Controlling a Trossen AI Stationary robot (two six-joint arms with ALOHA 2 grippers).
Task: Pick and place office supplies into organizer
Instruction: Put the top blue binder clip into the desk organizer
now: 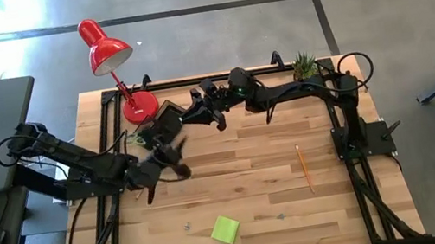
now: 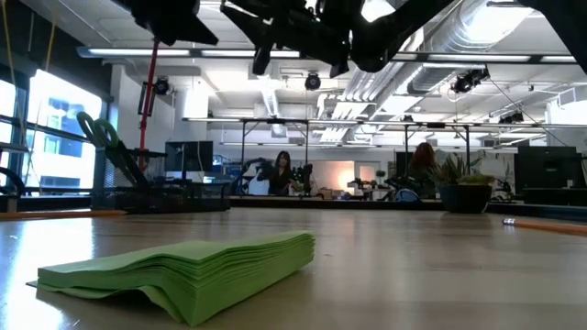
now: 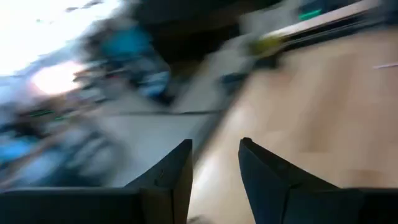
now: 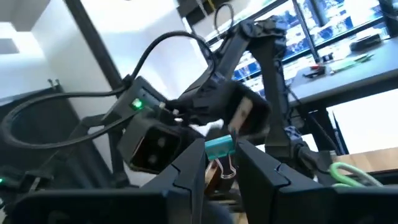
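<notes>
The right arm reaches from the right side of the bench [image 1: 259,220] across its far edge, elbow bent, so that the right end effector [image 1: 203,111] sits just beside the black organizer [image 1: 161,122] near the red lamp [image 1: 108,52]. In the right wrist view its two dark fingers [image 4: 186,171] are closed on a teal binder clip [image 4: 219,148], whose wire handles hang down between them. Past the clip, the same view shows the other arm's wrist with a green light lit, and a loop of the green scissors [image 4: 351,174].

The left arm comes in from the left side, raised well above the bench, with the left end effector [image 1: 173,160] over the wood just in front of the organizer. In the left wrist view its fingers [image 3: 171,177] stand apart with bare wood showing between them and nothing held; the rest of that view is blurred.

The organizer sits at the far left of the bench, close to the lamp's round base. From the low view it reads as a dark mesh tray [image 2: 160,197] with the green-handled scissors standing upright in it [image 2: 101,137].

A lime-green sticky-note pad [image 1: 225,229] lies near the front edge, well apart from both arms; low down it shows as a slightly fanned stack [image 2: 197,266]. An orange pencil [image 1: 304,168] lies toward the right side, alone. Tiny metal pieces [image 1: 187,227] lie near the pad. A small potted plant [image 1: 304,64] stands at the far right corner.
</notes>
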